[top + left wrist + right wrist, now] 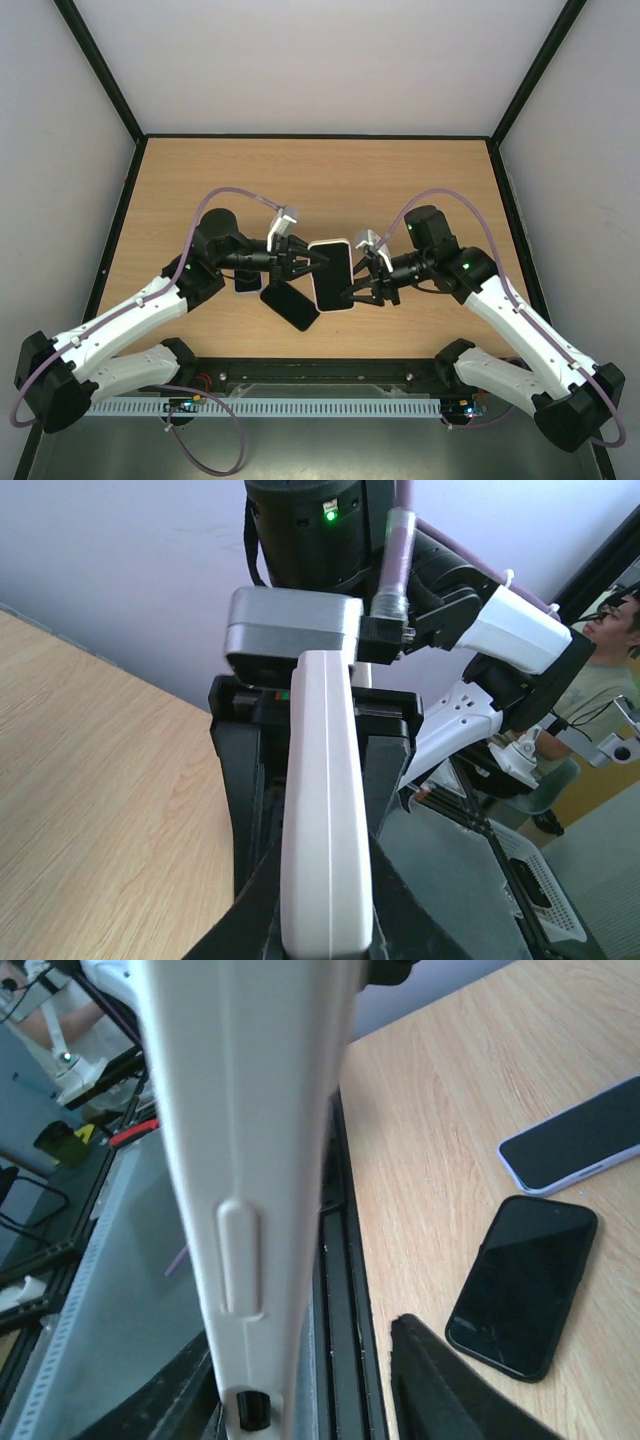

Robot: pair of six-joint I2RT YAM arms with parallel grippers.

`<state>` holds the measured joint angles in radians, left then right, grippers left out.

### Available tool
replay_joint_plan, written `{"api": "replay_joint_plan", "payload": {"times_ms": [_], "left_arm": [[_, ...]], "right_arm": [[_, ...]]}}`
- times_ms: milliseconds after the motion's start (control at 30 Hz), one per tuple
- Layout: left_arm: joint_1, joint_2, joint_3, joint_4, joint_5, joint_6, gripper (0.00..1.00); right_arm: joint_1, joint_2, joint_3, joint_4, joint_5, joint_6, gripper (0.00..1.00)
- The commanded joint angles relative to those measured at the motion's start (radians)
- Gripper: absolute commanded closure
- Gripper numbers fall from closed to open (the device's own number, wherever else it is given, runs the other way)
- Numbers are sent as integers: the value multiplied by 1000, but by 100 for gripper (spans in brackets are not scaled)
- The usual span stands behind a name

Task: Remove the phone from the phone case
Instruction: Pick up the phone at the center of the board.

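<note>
Wood-grain table (pixel 330 180) fills the workspace, enclosed by plain white walls (pixel 330 60). We find both arms meeting above its middle, with the phone case (pixel 325 820) suspended between them, clear of the surface.

1. Task item. The phone (pixel 330 274) sits inside the case. In the top view its black face shows, framed by the pale rim. Both wrist views show the case edge-on, and the right wrist view shows a long moulded side button on that edge.
2. Left gripper (pixel 304 262). Its fingers (pixel 245 920) press against both sides of the case at one long edge, pinching it.
3. Right gripper (pixel 358 288). Its fingers straddle the opposite long edge. In the right wrist view one finger (pixel 430 1380) stands off from the shell with a gap showing, so we read these jaws as spread, not clamped.
4. Other items. A loose black phone (pixel 522 1285) lies flat on the table below the left gripper. A pale-rimmed phone (pixel 575 1150) lies just beside it, one corner touching.
</note>
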<state>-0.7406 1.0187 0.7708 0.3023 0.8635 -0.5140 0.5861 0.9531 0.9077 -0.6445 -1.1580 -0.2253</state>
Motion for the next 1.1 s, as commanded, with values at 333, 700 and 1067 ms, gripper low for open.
{"api": "replay_joint_plan", "payload": {"times_ms": [333, 700, 1067], "left_arm": [[-16, 33, -53, 274, -27, -154, 97], [-29, 39, -75, 236, -120, -171, 50], [-53, 64, -73, 256, -115, -175, 78]], "right_arm": [[-3, -61, -61, 201, -152, 274, 98], [-3, -78, -40, 203, -102, 323, 98], [-4, -85, -46, 191, -41, 330, 98]]}}
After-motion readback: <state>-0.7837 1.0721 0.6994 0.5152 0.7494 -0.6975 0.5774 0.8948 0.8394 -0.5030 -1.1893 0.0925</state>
